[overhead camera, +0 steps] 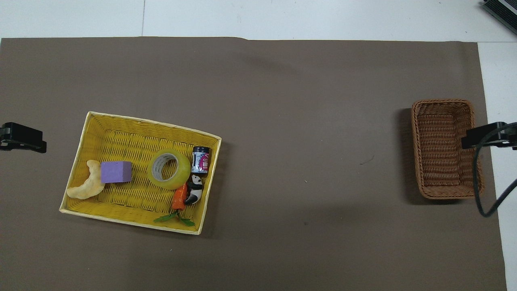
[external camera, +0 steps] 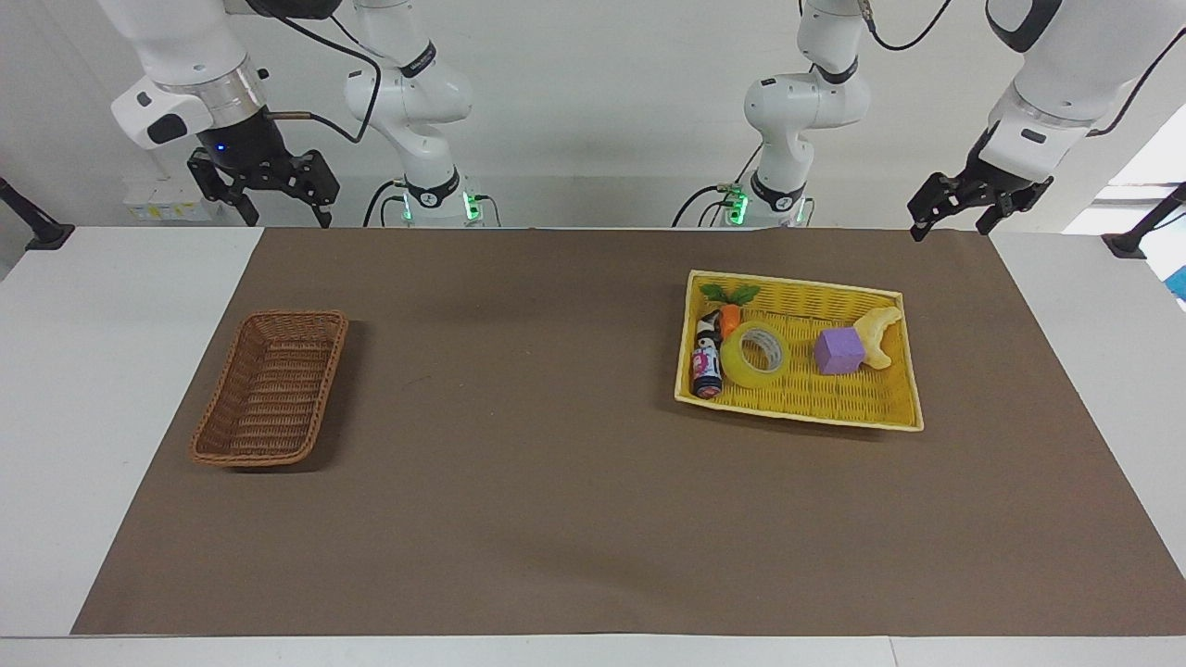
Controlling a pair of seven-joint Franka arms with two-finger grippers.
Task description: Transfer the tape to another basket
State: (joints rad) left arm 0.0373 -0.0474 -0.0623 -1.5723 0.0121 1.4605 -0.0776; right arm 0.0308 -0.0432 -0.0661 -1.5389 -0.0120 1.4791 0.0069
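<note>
The tape (external camera: 755, 354), a yellow translucent roll with a pale core, lies flat in the yellow woven tray (external camera: 834, 396) toward the left arm's end of the table; the overhead view shows the tape (overhead camera: 169, 169) between a purple cube and a small bottle in the tray (overhead camera: 121, 135). The brown wicker basket (external camera: 269, 394) stands empty toward the right arm's end, also visible from overhead (overhead camera: 442, 161). My left gripper (external camera: 950, 229) hangs open in the air over the mat's short edge, with nothing in it. My right gripper (external camera: 287, 219) hangs open above the table's edge by the basket's end.
The tray also holds a purple cube (external camera: 839, 352), a pale curved snack (external camera: 878, 335), a toy carrot (external camera: 730, 318), a panda figure (overhead camera: 195, 190) and a small bottle (external camera: 706, 369). A brown mat (external camera: 519, 417) covers the table between tray and basket.
</note>
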